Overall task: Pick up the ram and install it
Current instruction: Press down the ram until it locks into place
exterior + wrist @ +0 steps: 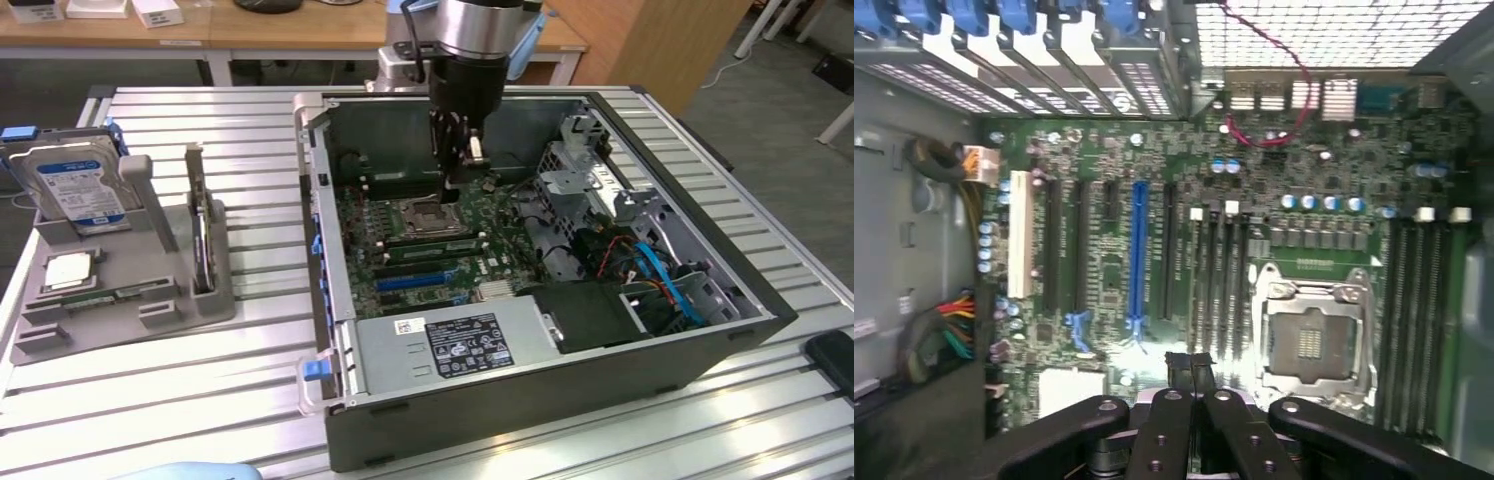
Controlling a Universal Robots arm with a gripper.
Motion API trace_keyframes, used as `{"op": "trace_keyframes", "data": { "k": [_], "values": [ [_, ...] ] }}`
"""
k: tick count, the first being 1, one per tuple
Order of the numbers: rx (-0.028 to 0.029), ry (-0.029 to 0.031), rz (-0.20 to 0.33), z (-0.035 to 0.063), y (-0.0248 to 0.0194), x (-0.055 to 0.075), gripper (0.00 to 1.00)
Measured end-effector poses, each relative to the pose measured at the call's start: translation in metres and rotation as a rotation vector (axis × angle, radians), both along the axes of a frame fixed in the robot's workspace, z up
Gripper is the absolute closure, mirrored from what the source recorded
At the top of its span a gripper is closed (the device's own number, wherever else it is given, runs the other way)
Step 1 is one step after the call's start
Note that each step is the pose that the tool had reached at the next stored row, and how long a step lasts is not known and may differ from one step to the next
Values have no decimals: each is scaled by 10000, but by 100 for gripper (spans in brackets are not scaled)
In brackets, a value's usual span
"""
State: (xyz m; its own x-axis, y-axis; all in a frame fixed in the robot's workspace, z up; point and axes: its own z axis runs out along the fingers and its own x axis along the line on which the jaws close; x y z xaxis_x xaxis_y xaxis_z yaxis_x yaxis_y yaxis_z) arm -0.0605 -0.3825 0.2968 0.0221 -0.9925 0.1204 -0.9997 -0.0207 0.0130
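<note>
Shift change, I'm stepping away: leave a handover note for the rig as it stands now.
Gripper: jaws shut, nothing seen held, low inside the open computer case, above the empty processor socket.
Ram: apparently the green stick lying in the grey holder outside the case.
Done: nothing visible.
Left: ram not yet picked up or installed; another stick already sits in a memory slot.

The arm's gripper point(454, 190), fingers closed and holding nothing visible, hangs inside the open computer case point(694, 345), just above the motherboard point(420, 255) near the processor socket point(427, 217). On the exterior view's left, a grey holder point(94, 310) carries the ram point(199, 250), a blue-labelled hard drive point(78, 185) and a silver processor chip point(70, 270).
</note>
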Motion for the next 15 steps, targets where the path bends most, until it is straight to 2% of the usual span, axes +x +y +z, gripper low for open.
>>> {"op": "trace_keyframes", "data": {
  "k": [4, 5, 6, 10, 15],
  "values": [
    [514, -11, -3, 5, 0, 10, 90],
    [616, -14, -5, 7, 0, 12, 90],
    [689, -19, -7, 10, 0, 13, 90],
    [768, -41, -10, 50, -1, 13, 90],
    [1018, -91, -10, 78, -4, 13, 90]
  ]
}}
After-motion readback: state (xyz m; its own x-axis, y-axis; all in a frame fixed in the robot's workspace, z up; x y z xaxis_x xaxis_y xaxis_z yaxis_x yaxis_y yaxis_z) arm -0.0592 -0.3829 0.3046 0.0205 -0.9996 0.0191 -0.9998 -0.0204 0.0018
